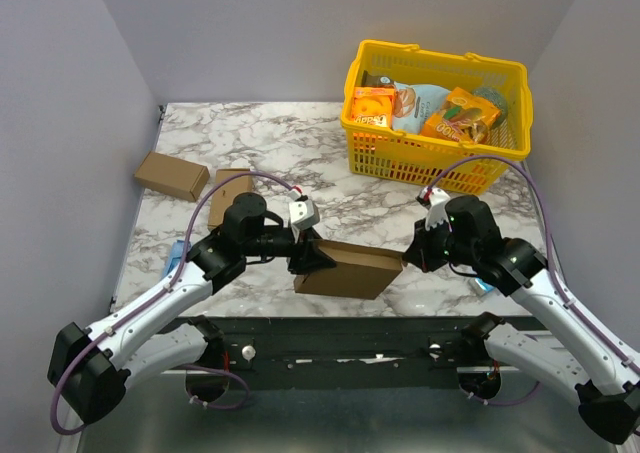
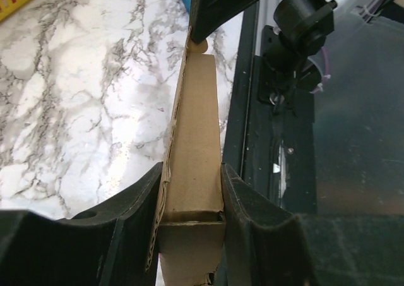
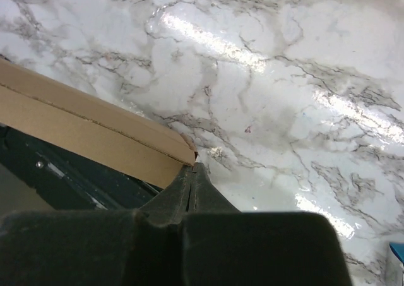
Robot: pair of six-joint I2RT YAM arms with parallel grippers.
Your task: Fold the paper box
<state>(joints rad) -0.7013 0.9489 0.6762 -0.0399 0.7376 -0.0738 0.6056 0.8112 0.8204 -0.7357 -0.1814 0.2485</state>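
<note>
At the far left of the marble tabletop (image 1: 300,143) lies a small brown cardboard box (image 1: 172,175). Just right of it is a second, flatter one (image 1: 228,188), partly hidden behind the left arm. The left claw (image 1: 308,256) reaches in from the left and is clamped on the left end of the paper box (image 1: 352,270). In the left wrist view its two dark fingers (image 2: 136,201) press against opposite faces of the cardboard, which stands edge-on between them and runs away from the camera. The paper box is in the middle of the scene above the near edge of the tabletop, between the two claws, its long side running left to right. Its lower part stops short of the dark frame below the marble. It hangs well clear of the surface. The right claw (image 1: 408,257) meets the box's right-hand corner. In the right wrist view its fingers are pressed together to a thin seam, with the box corner (image 3: 183,152) touching their tip. Whether any cardboard is caught in that seam cannot be told. Far back on the right, well apart from the box, stands a yellow basket (image 1: 437,53) holding orange and pale snack packets (image 1: 460,115).
</note>
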